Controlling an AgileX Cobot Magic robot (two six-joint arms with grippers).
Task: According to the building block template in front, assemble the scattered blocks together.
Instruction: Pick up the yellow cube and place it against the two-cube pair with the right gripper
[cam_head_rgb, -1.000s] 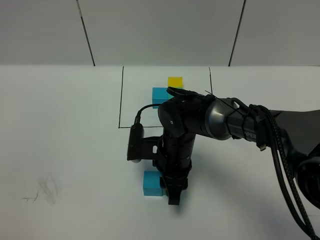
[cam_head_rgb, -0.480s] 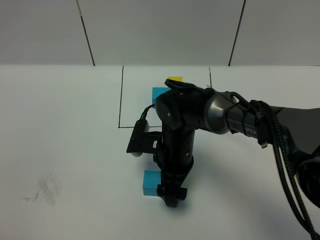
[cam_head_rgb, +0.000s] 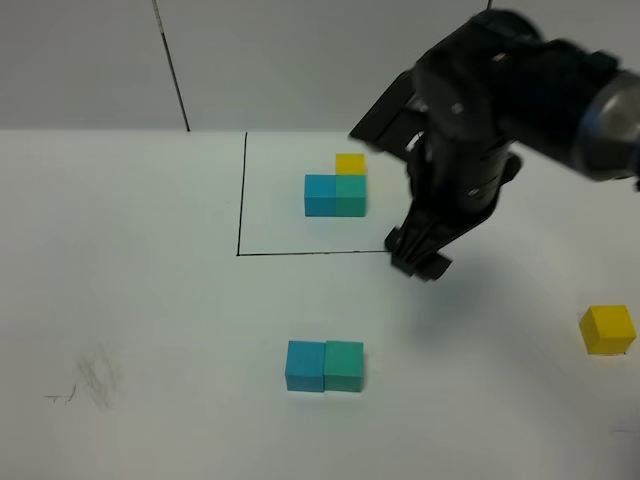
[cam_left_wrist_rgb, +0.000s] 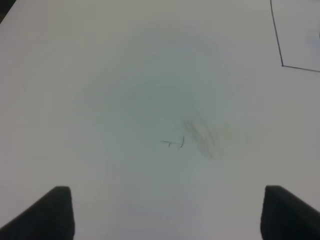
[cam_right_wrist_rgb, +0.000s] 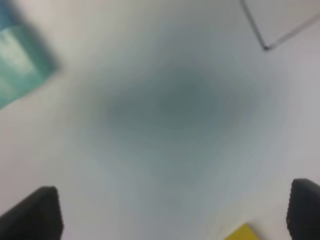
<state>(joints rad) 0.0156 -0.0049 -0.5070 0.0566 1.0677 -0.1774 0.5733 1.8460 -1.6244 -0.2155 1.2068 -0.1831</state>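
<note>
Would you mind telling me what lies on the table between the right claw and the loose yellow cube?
Nothing: in the exterior high view, only bare white table separates the right claw from the yellow cube.

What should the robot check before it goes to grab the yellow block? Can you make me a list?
1. Right tool open and empty: ok.
2. Loose yellow block sitting free, nothing touching it: ok.
3. Blue block and teal block joined side by side like the template: ok.
4. Yellow block joined to the teal block's far side: not ok.
5. Left tool open and empty: ok.
</note>
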